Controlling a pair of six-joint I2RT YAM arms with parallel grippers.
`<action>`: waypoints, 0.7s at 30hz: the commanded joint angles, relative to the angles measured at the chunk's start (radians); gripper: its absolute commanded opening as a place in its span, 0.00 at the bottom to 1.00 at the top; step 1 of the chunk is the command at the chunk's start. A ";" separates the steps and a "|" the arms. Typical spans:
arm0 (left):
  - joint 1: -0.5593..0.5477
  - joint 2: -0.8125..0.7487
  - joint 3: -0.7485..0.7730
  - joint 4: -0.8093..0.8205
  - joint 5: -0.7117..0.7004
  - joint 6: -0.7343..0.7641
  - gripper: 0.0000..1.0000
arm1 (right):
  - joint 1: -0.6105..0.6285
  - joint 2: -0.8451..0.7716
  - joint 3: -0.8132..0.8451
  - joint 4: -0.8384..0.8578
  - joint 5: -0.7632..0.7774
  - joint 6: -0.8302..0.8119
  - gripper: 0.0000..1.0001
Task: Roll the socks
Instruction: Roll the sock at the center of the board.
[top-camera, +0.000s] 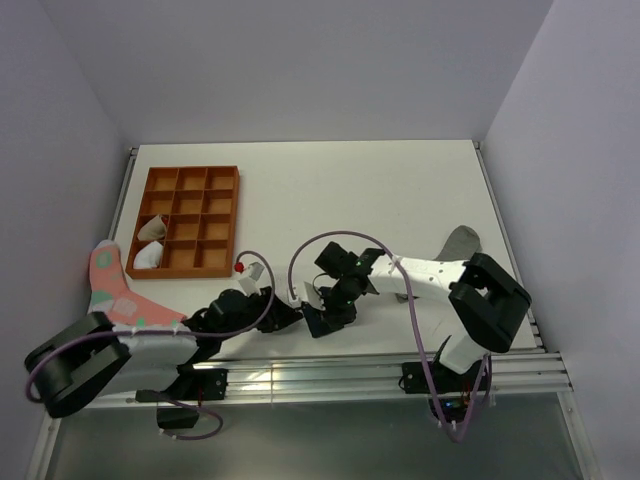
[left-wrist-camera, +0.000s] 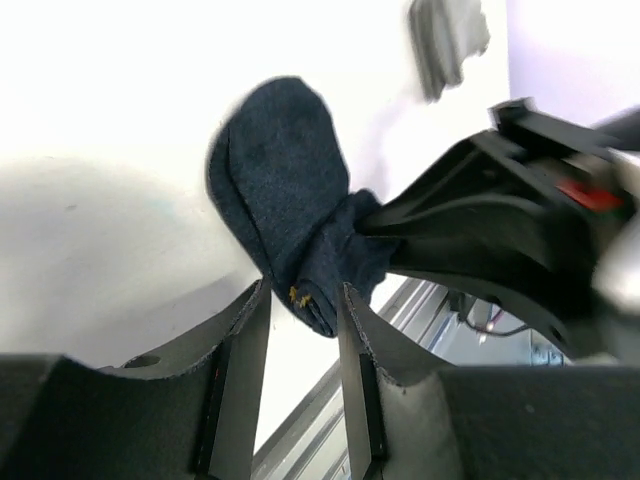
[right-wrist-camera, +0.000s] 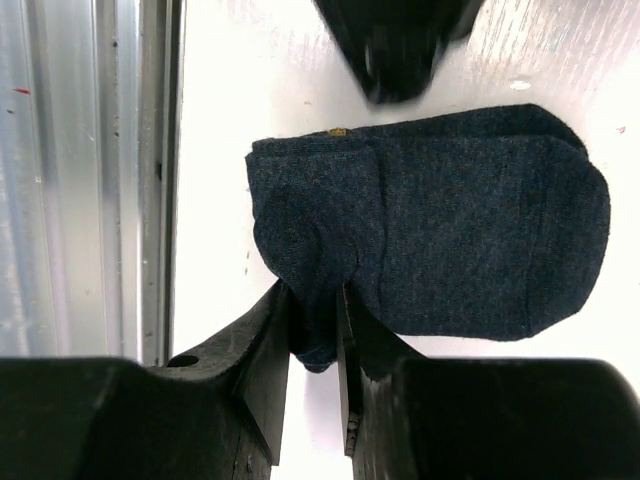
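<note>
Right tool (right-wrist-camera: 315, 297) nipping navy sock (right-wrist-camera: 470, 230), left tool (left-wrist-camera: 303, 292) just short of it

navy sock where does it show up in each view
left wrist: navy sock centre, just beyond the left gripper.
right wrist: fills the middle, a fold pinched in the right gripper.
top external: mostly hidden under both grippers, low centre.
shared landmark: the metal rail along the table near edge.

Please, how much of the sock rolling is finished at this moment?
Done: little; the navy sock looks only folded over, not rolled. In hand: the right jaws pinch one edge, and the left jaws stand just short of the opposite edge, not gripping. Left: roll it up, and the grey sock lies apart, untouched.
</note>
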 joint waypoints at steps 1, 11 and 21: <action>0.002 -0.148 -0.039 -0.072 -0.112 0.019 0.38 | -0.026 0.072 0.052 -0.146 -0.049 -0.007 0.22; -0.041 -0.373 -0.074 -0.189 -0.173 0.211 0.37 | -0.121 0.364 0.369 -0.493 -0.230 -0.076 0.23; -0.149 -0.154 -0.004 -0.027 -0.204 0.334 0.41 | -0.163 0.533 0.524 -0.614 -0.237 -0.047 0.23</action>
